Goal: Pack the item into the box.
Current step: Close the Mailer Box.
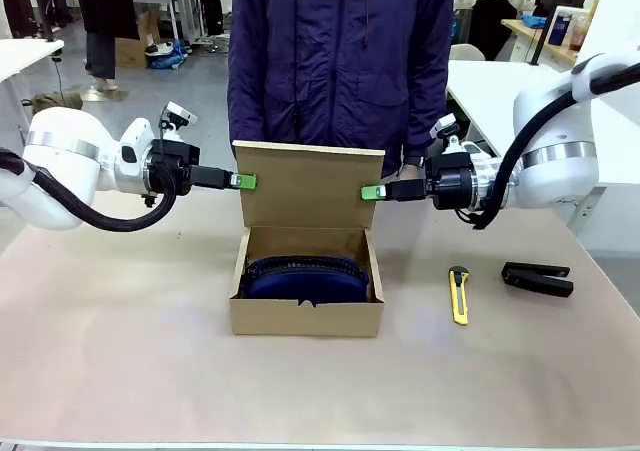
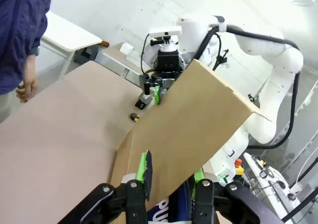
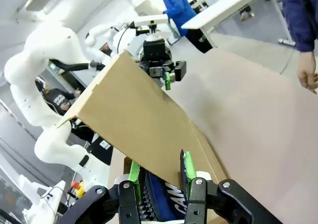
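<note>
White letters printed on the navy-blue pouch (image 1: 305, 279), glimpsed in both wrist views just beyond the fingers, cut off by the carton wall and too partial to read as a word. Soft dark blue fabric, rounded upper edge with a zipper line along it (teeth showing as a ribbed dark band), spanning nearly the full width of the box (image 1: 305, 321). Lying inside that brown cardboard box, in the middle of the table (image 1: 120, 351). Lid (image 1: 310, 183) standing upright at the far side, hinged along the back wall. Left gripper (image 1: 243, 181) pinching the lid's left edge between green pads; right gripper (image 1: 372, 192) closed on the lid's right edge, a little lower. Counted: one pouch, one box, two grippers, one yellow utility knife (image 1: 459, 295) and one black stapler (image 1: 537, 279), both flat on the table to the right of the box, apart from it and from each other. One person (image 1: 340, 61) in a dark blue jacket standing just behind the lid.
</note>
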